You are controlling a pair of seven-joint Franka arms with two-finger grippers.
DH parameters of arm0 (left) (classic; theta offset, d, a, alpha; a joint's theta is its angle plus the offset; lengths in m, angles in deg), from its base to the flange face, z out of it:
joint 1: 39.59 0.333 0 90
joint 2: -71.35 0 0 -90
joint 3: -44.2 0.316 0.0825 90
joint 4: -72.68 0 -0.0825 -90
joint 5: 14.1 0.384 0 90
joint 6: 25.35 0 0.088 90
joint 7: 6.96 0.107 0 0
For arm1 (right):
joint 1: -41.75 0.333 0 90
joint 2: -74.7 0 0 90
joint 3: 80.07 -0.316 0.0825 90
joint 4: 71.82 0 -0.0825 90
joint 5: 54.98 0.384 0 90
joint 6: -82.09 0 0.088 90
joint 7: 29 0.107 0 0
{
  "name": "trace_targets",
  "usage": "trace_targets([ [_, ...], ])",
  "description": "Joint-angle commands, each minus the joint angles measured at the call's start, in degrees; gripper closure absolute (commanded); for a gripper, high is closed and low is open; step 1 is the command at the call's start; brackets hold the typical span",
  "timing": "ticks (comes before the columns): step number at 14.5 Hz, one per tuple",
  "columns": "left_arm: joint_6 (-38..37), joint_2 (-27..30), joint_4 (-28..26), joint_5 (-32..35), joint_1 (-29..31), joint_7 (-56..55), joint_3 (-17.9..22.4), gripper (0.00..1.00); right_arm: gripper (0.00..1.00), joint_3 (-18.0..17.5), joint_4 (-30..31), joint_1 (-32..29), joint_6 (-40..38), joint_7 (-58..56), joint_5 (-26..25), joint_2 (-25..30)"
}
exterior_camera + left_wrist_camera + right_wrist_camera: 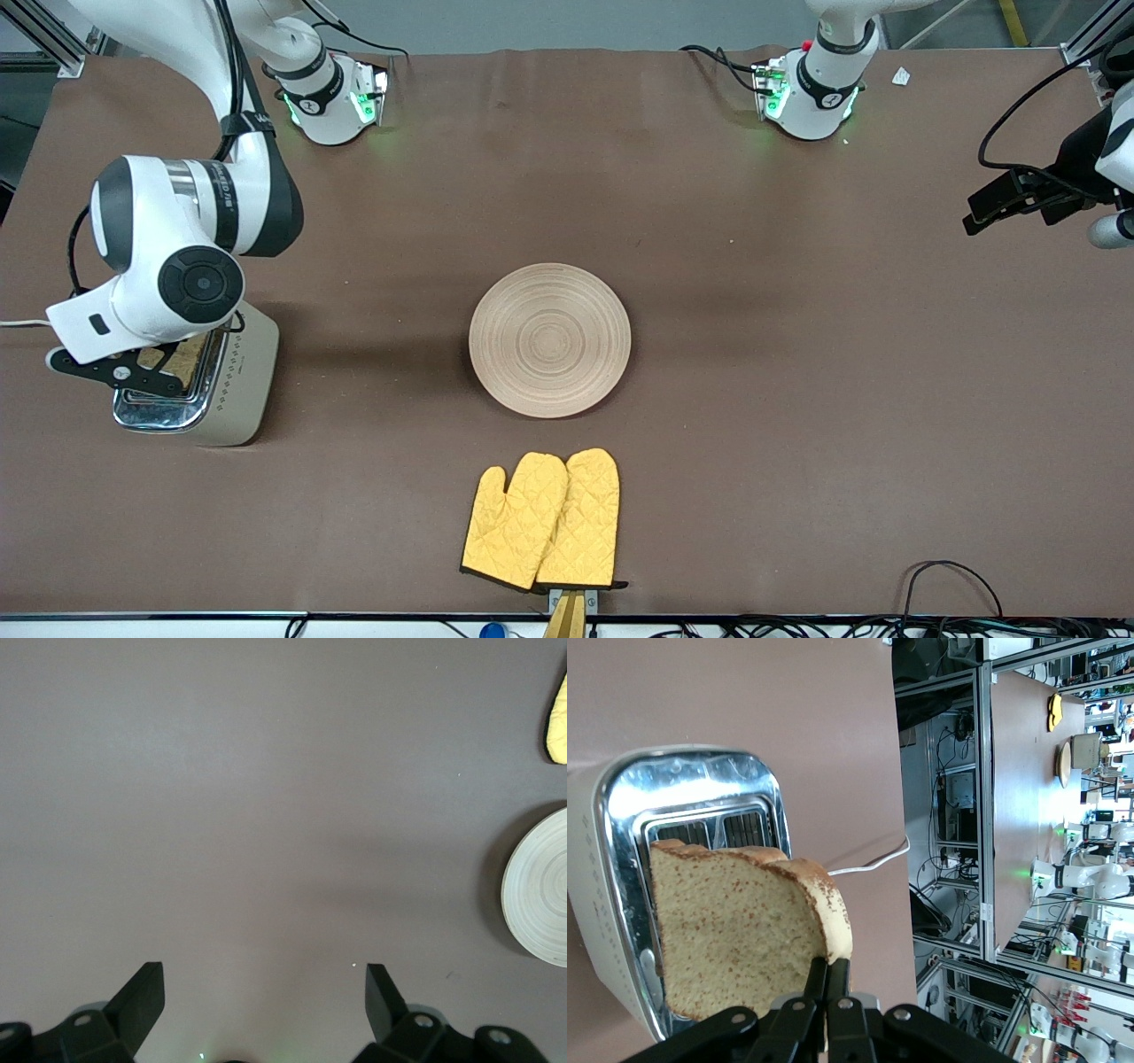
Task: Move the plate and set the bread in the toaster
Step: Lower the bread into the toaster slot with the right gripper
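The light-wood plate (549, 339) lies flat mid-table, bare; its rim also shows in the left wrist view (542, 890). The cream toaster (237, 390) stands at the right arm's end of the table. My right gripper (168, 365) hangs over its chrome top (700, 787), shut (829, 970) on the crust edge of the bread slice (735, 930). The slice (184, 357) hangs on edge just over the slots; I cannot tell whether it is in one. My left gripper (992, 209) waits open (266, 988) and empty over bare table at the left arm's end.
Two yellow oven mitts (545, 521) lie nearer to the front camera than the plate; one tip shows in the left wrist view (558, 722). The toaster's white cord (868, 859) runs off the table's edge. Brown mat covers the table.
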Motion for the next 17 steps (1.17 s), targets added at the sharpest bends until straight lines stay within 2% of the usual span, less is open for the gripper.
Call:
trace_targets([
  [1, -0.2, 1.0, -0.3, 0.1, 0.0, 0.8, 0.0, 0.00, 1.00, -0.8, 3.0, 0.0, 0.5, -0.4, -2.9, 0.8],
  [17, -0.2, 1.0, -0.3, -0.1, 0.1, 0.8, 0.0, 0.00, 1.00, -0.8, 3.1, -2.6, 4.3, -3.3, -3.5, 0.5],
])
